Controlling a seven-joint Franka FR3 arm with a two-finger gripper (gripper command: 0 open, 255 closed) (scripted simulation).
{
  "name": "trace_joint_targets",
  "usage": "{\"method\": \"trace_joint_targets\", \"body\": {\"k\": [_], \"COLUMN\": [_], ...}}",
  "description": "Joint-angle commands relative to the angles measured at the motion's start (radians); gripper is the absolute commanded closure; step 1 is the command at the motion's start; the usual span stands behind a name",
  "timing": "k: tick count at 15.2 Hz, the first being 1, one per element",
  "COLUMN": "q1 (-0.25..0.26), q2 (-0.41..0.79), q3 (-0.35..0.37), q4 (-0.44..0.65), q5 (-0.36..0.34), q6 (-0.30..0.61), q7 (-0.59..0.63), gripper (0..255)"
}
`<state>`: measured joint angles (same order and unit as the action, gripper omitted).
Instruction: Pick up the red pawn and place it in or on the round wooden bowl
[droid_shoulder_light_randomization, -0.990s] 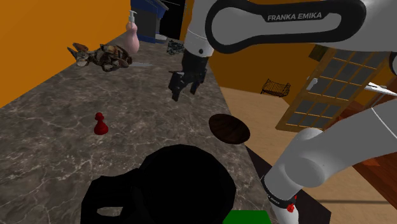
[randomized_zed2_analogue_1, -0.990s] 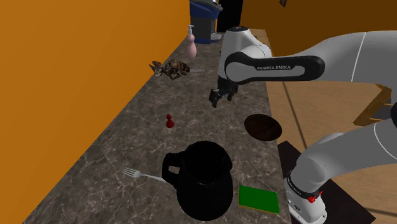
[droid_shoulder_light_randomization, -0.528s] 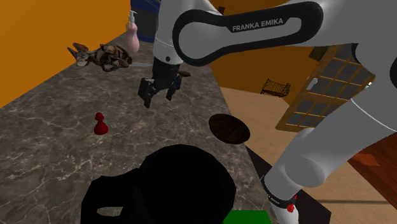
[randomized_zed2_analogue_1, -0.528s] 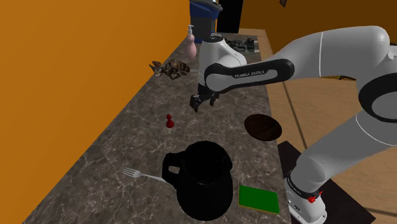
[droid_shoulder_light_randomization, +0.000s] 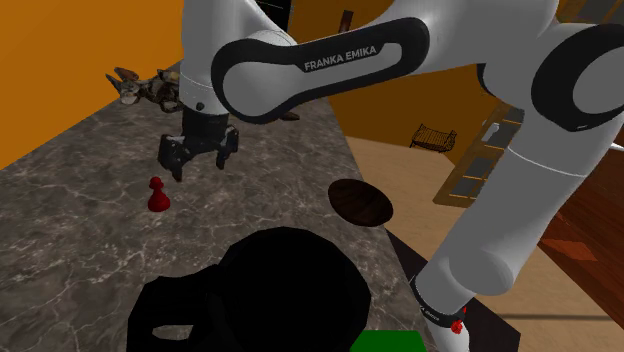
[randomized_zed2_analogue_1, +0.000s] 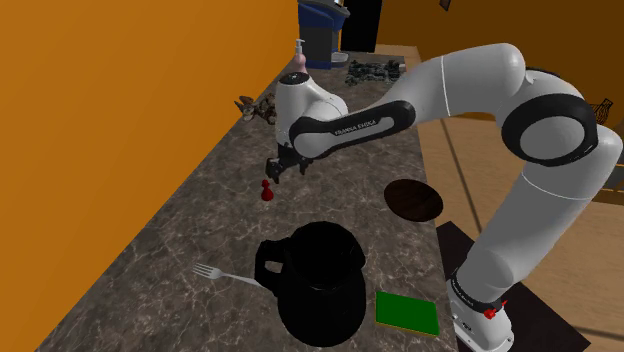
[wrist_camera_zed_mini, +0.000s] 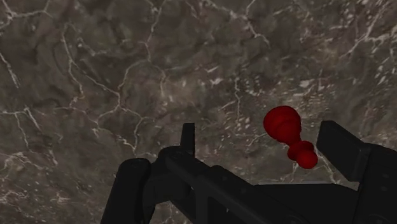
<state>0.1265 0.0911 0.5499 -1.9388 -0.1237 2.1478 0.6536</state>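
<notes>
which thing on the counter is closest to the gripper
The red pawn, right beside the open gripper; the brown bowl and black jug sit farther off.

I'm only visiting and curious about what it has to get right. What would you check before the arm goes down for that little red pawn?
1. Jaws open: ok, they stand apart in the wrist view.
2. Red pawn upright on the counter: ok.
3. Pawn centred between the jaws: not ok, it sits close to one jaw, off the middle.
4. Jaws down at pawn height: not ok, they hang above it and a little to one side.
5. Round bowl ready to receive: ok, nothing lies in it.
6. Black jug clear of the carry path to the bowl: cannot tell, though it stands nearby.
</notes>
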Motion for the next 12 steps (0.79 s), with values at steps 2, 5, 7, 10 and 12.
{"method": "trace_joint_targets", "body": {"k": [2, 5, 7, 10, 12], "q1": [0.046, 0.105, 0.109, 0.113, 0.117], "q2": [0.133, 0.251, 0.264, 0.286, 0.301], "q3": [0.007, -0.004, -0.010, -0.018, -0.023], "q4": [0.124, 0.246, 0.237, 0.227, 0.221], "q5": [-0.093, -0.166, -0.175, -0.190, -0.201], "q6": [-0.007, -0.023, -0.003, 0.026, 0.045], "q7": [0.095, 0.163, 0.169, 0.178, 0.184], "gripper": [0, 0, 0, 0, 0]}}
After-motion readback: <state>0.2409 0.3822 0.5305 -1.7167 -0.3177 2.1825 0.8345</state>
